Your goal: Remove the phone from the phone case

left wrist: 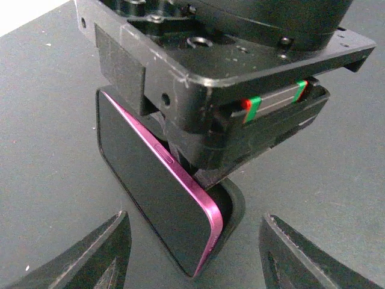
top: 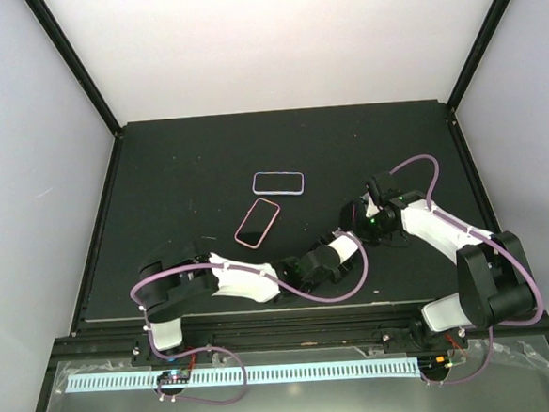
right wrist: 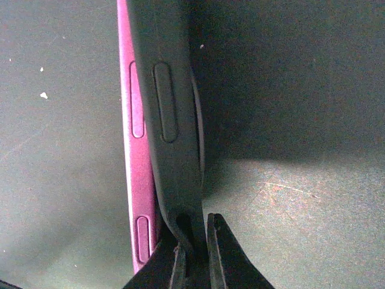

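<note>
Right gripper point(right wrist: 195, 260) is pinching the dark case point(right wrist: 171, 120) by its edge, fingers pressed tight on it. Pink phone point(left wrist: 150, 186) is standing on edge, partly peeled from the case, lower corner possibly touching the table point(left wrist: 337, 156). Left gripper point(left wrist: 195, 217) is hovering spread, flanking the phone without touching it.

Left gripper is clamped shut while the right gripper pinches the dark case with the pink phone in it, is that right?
Not quite. The left gripper is open, its fingers spread apart, as the left wrist view shows. The right gripper does pinch the dark case with the pink phone in it.
</note>
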Controlling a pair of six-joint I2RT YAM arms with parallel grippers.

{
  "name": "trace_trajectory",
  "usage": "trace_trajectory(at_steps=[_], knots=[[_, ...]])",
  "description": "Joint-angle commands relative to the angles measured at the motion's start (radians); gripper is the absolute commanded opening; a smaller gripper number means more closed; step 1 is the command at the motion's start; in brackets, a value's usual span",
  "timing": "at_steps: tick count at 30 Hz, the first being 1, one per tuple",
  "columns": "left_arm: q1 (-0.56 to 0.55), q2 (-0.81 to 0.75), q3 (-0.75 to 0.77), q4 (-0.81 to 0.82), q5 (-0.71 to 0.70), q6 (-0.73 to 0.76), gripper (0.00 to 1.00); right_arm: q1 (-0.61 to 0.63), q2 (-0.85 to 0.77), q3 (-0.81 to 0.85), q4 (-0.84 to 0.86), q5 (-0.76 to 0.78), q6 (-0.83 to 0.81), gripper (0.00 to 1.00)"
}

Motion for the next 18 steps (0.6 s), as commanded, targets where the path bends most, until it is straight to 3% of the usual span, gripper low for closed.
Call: trace_trajectory(at_steps=[1, 18], knots=[[-0.004, 0.030, 0.047, 0.004, -0.051, 0.032, 0.58, -0.006, -0.015, 0.021, 0.029, -0.003, -0.006, 0.01], [-0.001, 0.092, 0.073, 0.006, -0.170, 0.137, 0.55, -0.006, -0.044, 0.026, -0.006, -0.148, -0.035, 0.01]])
